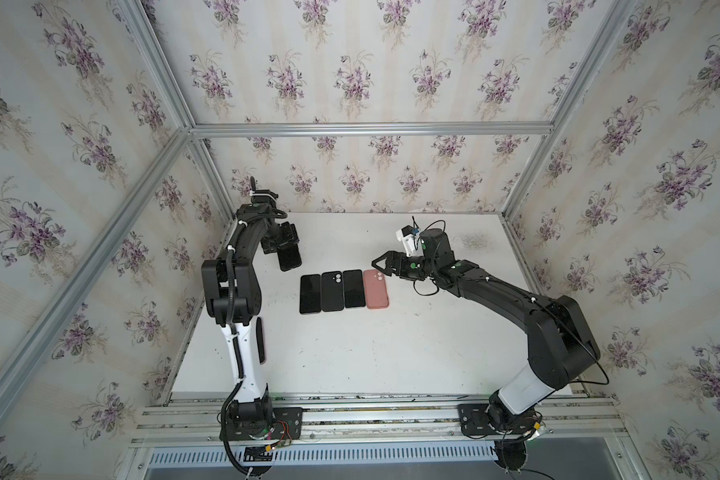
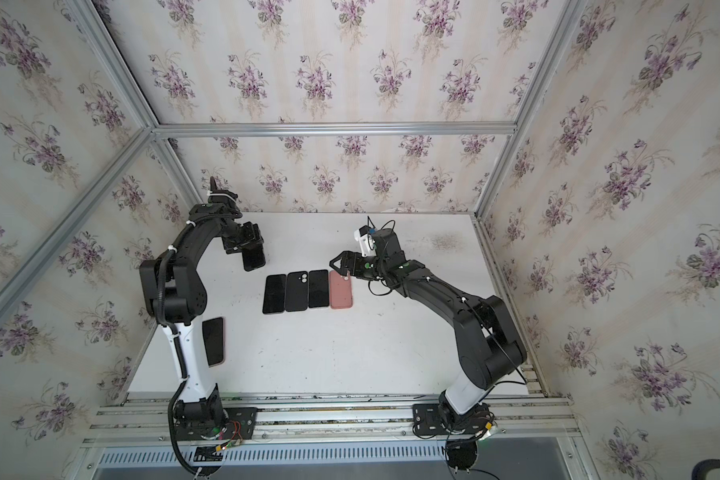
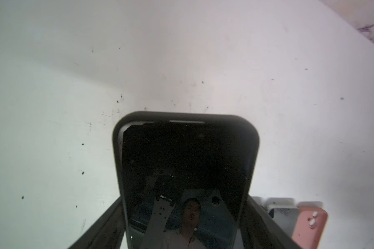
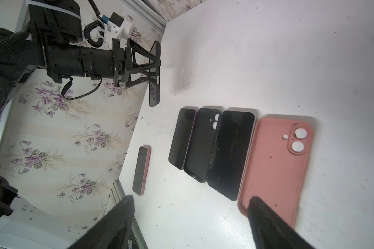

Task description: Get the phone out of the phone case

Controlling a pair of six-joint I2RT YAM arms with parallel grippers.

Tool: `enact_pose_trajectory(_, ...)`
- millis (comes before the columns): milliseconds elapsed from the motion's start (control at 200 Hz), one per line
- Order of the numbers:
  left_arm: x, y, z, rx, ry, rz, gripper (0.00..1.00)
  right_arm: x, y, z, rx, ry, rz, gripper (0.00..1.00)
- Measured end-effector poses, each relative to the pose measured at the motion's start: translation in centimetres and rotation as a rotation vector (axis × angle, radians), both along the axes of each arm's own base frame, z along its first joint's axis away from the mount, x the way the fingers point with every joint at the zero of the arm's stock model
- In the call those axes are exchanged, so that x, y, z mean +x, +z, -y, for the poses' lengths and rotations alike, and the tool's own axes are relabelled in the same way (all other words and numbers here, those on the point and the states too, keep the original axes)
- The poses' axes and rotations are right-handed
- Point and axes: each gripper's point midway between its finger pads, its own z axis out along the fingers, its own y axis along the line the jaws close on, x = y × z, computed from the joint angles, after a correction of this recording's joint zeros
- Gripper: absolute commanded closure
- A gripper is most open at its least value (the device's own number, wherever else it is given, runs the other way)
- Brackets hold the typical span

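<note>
A phone (image 3: 185,161) in a black phone case (image 3: 254,140) hangs above the table's back left, screen toward the left wrist camera. My left gripper (image 1: 285,245) (image 2: 248,246) (image 3: 185,215) is shut on the case's long sides. The held phone also shows in both top views (image 1: 290,258) (image 2: 253,258) and edge-on in the right wrist view (image 4: 155,86). One top corner of the phone shows a pale gap against the case rim. My right gripper (image 1: 376,263) (image 2: 333,262) (image 4: 190,199) is open and empty, hovering by the far end of a pink case (image 1: 376,289) (image 4: 276,163).
A row lies mid-table: a black phone (image 1: 310,293), an empty black case (image 1: 332,291), another black phone (image 1: 353,289), then the empty pink case. A phone in a pink case (image 2: 213,340) (image 4: 141,170) lies by the left arm near the table's left edge.
</note>
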Motion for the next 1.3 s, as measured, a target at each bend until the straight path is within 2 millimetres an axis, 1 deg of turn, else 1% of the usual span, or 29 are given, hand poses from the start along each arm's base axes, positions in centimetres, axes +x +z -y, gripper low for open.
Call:
enact_pose_trajectory(120,-1.1,3.7,2.6,-0.028,-0.022,0.094,0.36,-0.1,0.2,-1.2,0.003,0.059,0.037,0.2)
enact_pose_trajectory(235,-2.4,6.5,5.4,-0.05,-0.045,0.171,0.36,0.2,0.8,-2.3,0.018,0.1,0.077,0.25)
enact_pose_trajectory(370,-3.8,8.9,8.7,-0.08,-0.07,0.24,0.36,0.8,1.6,-3.6,0.032,0.128,0.116,0.27)
enact_pose_trajectory(445,-4.5,10.1,10.5,-0.092,-0.089,0.274,0.36,0.9,2.4,-4.4,0.048,0.149,0.144,0.3)
enact_pose_trajectory(520,-5.0,11.1,12.3,-0.109,-0.106,0.302,0.36,0.5,2.9,-5.6,0.061,0.176,0.168,0.31)
enact_pose_trajectory(590,-5.4,11.5,13.6,-0.118,-0.118,0.318,0.36,-0.2,3.0,-6.6,0.07,0.207,0.178,0.32)
enact_pose_trajectory(665,-5.7,11.8,14.5,-0.117,-0.123,0.331,0.37,-1.0,2.9,-7.5,0.08,0.24,0.172,0.34)
enact_pose_trajectory(800,-6.2,12.1,16.1,-0.126,-0.142,0.347,0.37,-1.0,2.8,-7.6,0.081,0.239,0.175,0.38)
enact_pose_trajectory(939,-6.8,12.6,17.3,-0.129,-0.158,0.369,0.37,-0.8,2.7,-7.7,0.085,0.234,0.169,0.41)
enact_pose_trajectory(1109,-7.3,13.0,17.9,-0.14,-0.163,0.39,0.37,-0.1,3.3,-7.9,0.092,0.213,0.181,0.47)
enact_pose_trajectory(1299,-8.0,13.0,18.3,-0.144,-0.165,0.407,0.37,0.6,3.3,-8.0,0.091,0.188,0.182,0.6)
